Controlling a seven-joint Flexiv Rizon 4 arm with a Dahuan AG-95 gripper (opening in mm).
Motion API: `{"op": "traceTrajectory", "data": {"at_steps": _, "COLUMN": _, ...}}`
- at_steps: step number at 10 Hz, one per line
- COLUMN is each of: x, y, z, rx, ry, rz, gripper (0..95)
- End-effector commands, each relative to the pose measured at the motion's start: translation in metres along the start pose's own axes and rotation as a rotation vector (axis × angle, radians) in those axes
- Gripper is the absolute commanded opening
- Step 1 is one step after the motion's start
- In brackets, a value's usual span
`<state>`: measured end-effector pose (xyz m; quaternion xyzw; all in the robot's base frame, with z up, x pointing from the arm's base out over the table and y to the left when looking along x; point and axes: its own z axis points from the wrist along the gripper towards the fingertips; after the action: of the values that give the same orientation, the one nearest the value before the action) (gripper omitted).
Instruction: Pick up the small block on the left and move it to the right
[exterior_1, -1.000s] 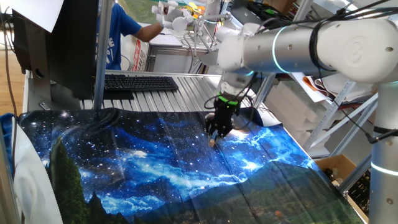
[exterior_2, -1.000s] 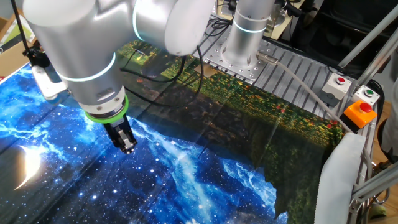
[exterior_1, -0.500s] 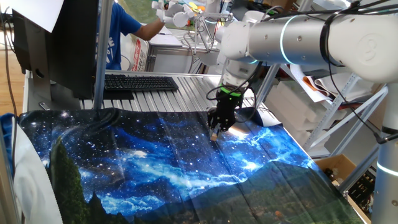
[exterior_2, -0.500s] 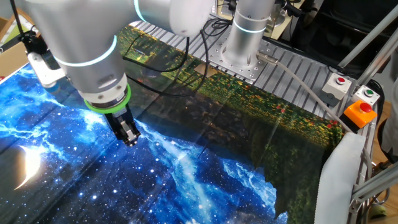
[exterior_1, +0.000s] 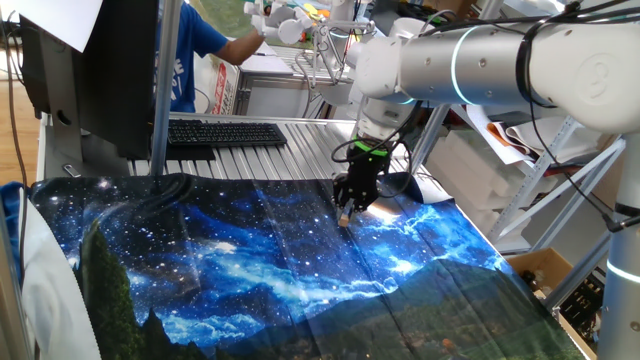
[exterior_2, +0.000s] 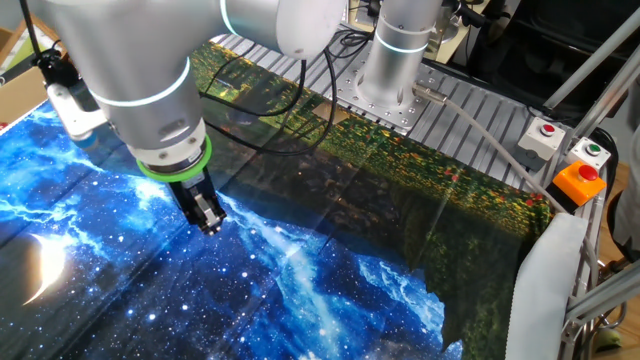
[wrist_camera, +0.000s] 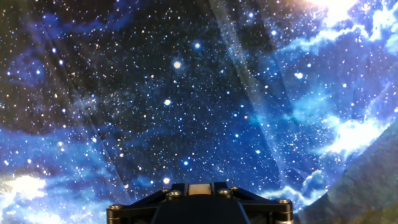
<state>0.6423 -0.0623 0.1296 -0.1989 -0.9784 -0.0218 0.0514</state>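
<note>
— What is your hand (exterior_1: 345, 213) doing?
— My fingers are pinched on the small block (wrist_camera: 199, 188), a tan sliver between the tips, held just above the bench's starry blue cloth (exterior_1: 250, 260).
— Touching the cloth?
— Probably not; the fixed views are too coarse to tell.

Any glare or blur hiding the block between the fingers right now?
One fixed view: bright glare patch on the cloth beside the end effector, where a tan speck, likely the small block, shows. Hand view: sharp starry print, a tan sliver between fingers; glare top right.
</note>
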Motion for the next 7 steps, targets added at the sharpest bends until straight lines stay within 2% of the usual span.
{"op": "traceTrajectory", "data": {"at_steps": 1, "x": -0.0018, "y": -0.0007, "z": 0.0013, "rx": -0.004, "ry": 0.003, "rz": -0.014, "gripper": 0.0}}
{"op": "traceTrajectory", "data": {"at_steps": 2, "x": -0.0023, "y": -0.001, "z": 0.0018, "rx": -0.006, "ry": -0.004, "rz": -0.03, "gripper": 0.0}}
{"op": "traceTrajectory", "data": {"at_steps": 3, "x": -0.0023, "y": -0.001, "z": 0.0018, "rx": -0.008, "ry": -0.025, "rz": -0.067, "gripper": 0.0}}
{"op": "traceTrajectory", "data": {"at_steps": 4, "x": -0.0023, "y": -0.001, "z": 0.0018, "rx": -0.011, "ry": -0.033, "rz": -0.101, "gripper": 0.0}}
{"op": "traceTrajectory", "data": {"at_steps": 6, "x": -0.0023, "y": -0.001, "z": 0.0018, "rx": -0.016, "ry": -0.061, "rz": -0.217, "gripper": 0.0}}
{"op": "traceTrajectory", "data": {"at_steps": 7, "x": -0.0023, "y": -0.001, "z": 0.0018, "rx": -0.016, "ry": -0.063, "rz": -0.266, "gripper": 0.0}}
